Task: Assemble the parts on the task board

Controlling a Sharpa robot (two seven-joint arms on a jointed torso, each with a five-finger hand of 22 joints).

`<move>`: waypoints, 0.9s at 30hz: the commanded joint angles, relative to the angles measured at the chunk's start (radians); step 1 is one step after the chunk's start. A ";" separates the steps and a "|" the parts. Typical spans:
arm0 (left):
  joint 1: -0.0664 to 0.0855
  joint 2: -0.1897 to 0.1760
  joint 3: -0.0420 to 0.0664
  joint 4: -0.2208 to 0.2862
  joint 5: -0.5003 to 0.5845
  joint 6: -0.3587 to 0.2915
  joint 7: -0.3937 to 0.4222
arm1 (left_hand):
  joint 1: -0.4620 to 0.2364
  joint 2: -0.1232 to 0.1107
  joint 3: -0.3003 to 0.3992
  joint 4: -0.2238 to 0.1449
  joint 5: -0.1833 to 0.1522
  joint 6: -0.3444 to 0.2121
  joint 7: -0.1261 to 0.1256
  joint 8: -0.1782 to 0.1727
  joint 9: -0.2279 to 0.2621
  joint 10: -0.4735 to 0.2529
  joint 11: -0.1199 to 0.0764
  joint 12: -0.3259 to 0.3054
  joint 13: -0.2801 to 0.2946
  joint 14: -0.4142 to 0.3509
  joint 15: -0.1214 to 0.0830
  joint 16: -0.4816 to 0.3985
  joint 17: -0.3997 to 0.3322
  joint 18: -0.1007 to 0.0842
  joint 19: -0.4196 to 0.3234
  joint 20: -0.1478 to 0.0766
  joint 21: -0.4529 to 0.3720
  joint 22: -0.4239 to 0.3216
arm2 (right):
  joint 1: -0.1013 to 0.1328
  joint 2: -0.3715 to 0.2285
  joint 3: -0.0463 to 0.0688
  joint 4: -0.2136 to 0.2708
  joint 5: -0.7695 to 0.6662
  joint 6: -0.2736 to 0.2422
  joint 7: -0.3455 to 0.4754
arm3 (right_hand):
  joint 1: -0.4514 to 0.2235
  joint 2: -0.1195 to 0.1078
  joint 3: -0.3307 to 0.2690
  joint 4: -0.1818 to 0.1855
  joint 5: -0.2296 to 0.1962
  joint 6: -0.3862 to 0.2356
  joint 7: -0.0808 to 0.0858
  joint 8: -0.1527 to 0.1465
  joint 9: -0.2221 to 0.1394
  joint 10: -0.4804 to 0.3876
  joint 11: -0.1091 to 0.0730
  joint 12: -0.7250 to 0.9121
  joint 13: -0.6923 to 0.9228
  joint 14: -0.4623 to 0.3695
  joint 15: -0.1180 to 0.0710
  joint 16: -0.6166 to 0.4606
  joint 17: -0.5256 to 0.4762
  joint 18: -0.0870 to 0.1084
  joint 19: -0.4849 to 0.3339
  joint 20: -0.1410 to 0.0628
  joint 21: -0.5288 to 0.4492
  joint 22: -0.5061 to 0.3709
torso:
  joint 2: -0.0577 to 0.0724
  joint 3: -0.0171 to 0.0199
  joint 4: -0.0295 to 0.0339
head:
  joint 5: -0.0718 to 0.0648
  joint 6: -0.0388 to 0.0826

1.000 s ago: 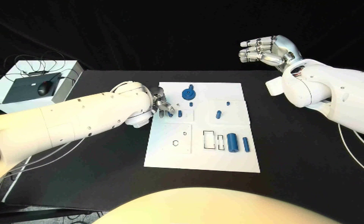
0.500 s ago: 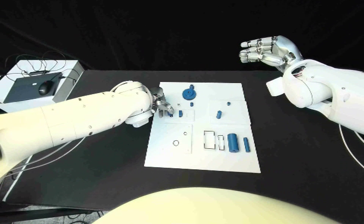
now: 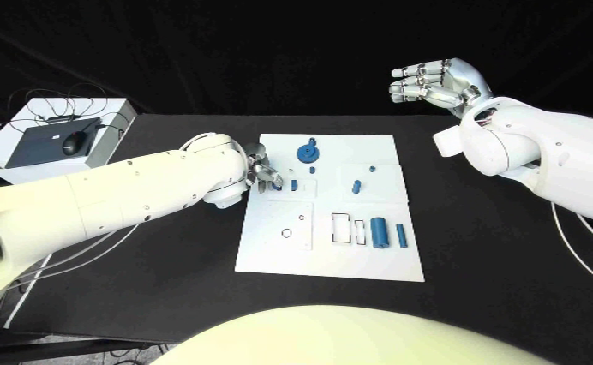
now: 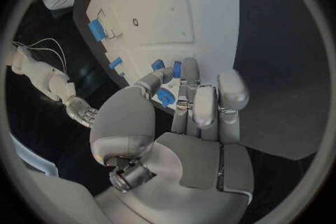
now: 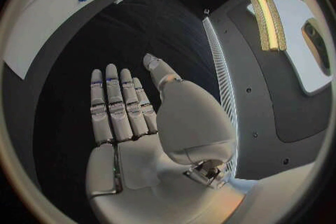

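1. The left robot hand (image 3: 263,173) rests at the left edge of the task board (image 3: 332,254), fingertips (image 4: 183,70) on a small blue part (image 4: 176,69); whether it grips it cannot be told.
2. The right robot hand (image 3: 433,82) hangs released, holding nothing, well apart from the board.
3. A blue disc part (image 3: 308,155) stands near the board's far edge on the tabletop (image 3: 173,262).

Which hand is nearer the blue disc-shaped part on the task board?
Left. The left hand sits just beside the disc part; the right hand is raised off the board.

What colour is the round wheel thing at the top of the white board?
Blue. The round wheel piece shows best in the head view, on the task board.
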 commanded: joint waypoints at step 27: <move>-0.004 0.020 -0.004 -0.022 0.014 0.024 0.008 | 0.010 0.017 0.116 -0.164 -0.010 0.005 -0.009 0.011 0.004 0.037 -0.031 0.004 0.007 0.003 -0.005 0.008 0.003 0.002 0.000 0.002 0.005 0.098 | 0.000 0.004 0.001 0.001 -0.004 0.013 0.006 | 0.004 0.011 -0.009 -0.002 0.005 0.007 -0.001 -0.003 0.000 -0.008 0.000 0.006 0.001 -0.009 0.000 -0.003 -0.001 0.005 -0.007 0.000 0.002 -0.001 | 0.001 0.0003 -0.0008 | -0.002 0.000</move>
